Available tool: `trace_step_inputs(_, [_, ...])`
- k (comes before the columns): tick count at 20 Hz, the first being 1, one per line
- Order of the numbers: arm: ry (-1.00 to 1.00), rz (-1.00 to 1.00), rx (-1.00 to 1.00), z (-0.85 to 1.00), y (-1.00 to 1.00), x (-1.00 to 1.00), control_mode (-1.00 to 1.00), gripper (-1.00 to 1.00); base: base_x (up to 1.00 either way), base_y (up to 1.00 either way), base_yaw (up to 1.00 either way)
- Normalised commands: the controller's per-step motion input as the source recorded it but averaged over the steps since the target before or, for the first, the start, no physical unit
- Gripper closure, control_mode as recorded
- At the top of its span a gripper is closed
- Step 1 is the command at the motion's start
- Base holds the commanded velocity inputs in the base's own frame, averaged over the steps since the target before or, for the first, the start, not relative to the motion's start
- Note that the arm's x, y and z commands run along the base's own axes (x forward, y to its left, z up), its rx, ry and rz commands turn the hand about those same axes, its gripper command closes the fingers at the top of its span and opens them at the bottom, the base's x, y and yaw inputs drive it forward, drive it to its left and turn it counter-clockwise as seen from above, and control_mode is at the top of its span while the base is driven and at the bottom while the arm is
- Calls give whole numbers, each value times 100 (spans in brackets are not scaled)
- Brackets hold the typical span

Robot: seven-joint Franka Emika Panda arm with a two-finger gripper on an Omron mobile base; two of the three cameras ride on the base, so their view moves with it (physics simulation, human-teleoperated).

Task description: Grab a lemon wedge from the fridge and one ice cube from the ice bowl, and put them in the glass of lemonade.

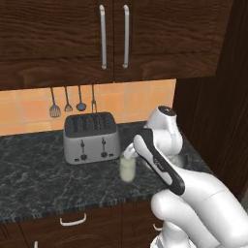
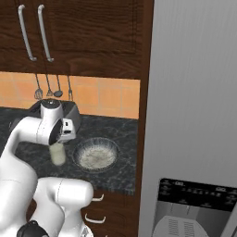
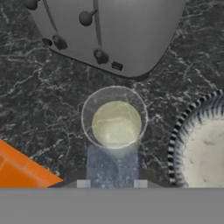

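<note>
The fingers (image 3: 83,184) are drawn in narrow on a pale, see-through block that I take to be the ice cube (image 3: 112,168). It sits between them at the bottom of the hand view, so the gripper (image 3: 111,184) is holding it rather than closed on nothing.

Just beyond the cube, almost straight under the hand, is the glass of lemonade (image 3: 114,122), upright on the dark marbled counter (image 3: 43,100). The step in hand looks like the drop. To do it well, bring the cube over the middle of the round mouth and lower it close to the rim before parting the fingers, so it cannot glance off the edge or splash. The fingers should open only slightly and the hand should then lift straight up, since the tumbler is small and light and a sideways nudge could tip it.

The glass is a clear, straight tumbler of pale creamy-yellow liquid. Whether the lemon wedge is already in it I cannot tell.

The ice bowl (image 3: 177,140) stands just beside the glass, the silver toaster (image 3: 109,35) close behind it, and the grey fridge (image 2: 194,92) stands farther off, beyond the bowl.
</note>
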Motion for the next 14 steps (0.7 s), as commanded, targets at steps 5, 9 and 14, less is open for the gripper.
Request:
trace_step_inputs(5, [-1, 0, 0, 0, 13, 11, -100, 100, 0, 0, 0])
trace_step_inputs(9, [3, 0, 0, 0, 0, 15, -100, 100, 0, 0, 0])
trace_step_inputs(14, [1, 0, 0, 0, 0, 7, -100, 100, 0, 0, 0])
